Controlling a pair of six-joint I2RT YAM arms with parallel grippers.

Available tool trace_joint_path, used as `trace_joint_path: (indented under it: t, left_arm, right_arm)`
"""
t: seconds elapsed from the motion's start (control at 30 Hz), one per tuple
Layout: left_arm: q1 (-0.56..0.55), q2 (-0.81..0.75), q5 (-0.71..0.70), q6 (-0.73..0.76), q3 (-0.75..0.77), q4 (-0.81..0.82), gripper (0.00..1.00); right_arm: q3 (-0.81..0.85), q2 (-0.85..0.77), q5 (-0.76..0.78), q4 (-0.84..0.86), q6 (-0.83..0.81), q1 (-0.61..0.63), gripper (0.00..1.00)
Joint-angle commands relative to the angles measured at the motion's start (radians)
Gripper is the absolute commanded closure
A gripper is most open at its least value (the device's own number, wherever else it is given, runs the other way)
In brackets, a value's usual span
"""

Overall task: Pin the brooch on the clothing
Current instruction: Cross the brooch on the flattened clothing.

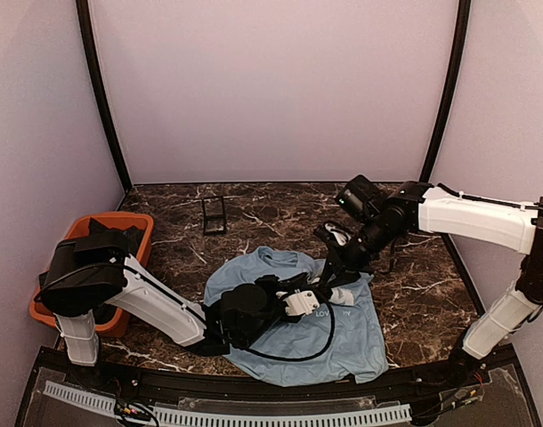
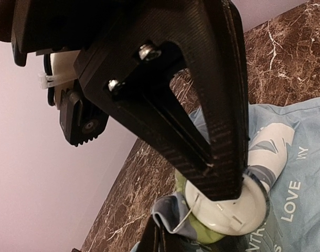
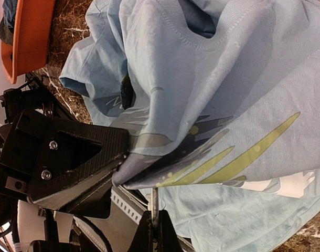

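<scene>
Read white "LOVE" [image 2: 291, 200] and "MY" on light blue T-shirt [image 1: 353, 345], crumpled on worktop [image 1: 418, 294]; spotted yellow-green streaks in print. Noted right claw pinched tight on a shirt fold, brooch [image 3: 127, 93] small, dark, oval on cloth near it; noted left claw fully closed, cannot tell on what.

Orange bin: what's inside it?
Dark cloth lies piled in the orange bin. The left arm covers its near part, so anything there or beneath the cloth is hidden.
</scene>
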Motion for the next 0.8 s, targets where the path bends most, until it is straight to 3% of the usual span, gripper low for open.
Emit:
trace_joint_path:
  t: [0.0,0.23,0.77]
  left_arm:
    - [-0.006,-0.039,0.063,-0.037,-0.005,-0.004,0.99]
    - [-0.007,-0.063,0.134,-0.09,-0.004,-0.074,0.99]
    - [-0.006,-0.076,0.135,-0.097,0.015,-0.085,0.99]
  right_arm:
    - [0.039,0.002,-0.036,0.036,-0.03,0.035,1.0]
    - [0.066,-0.021,-0.028,0.041,-0.037,0.036,1.0]
    - [0.055,-0.002,-0.026,0.017,-0.066,0.077,1.0]
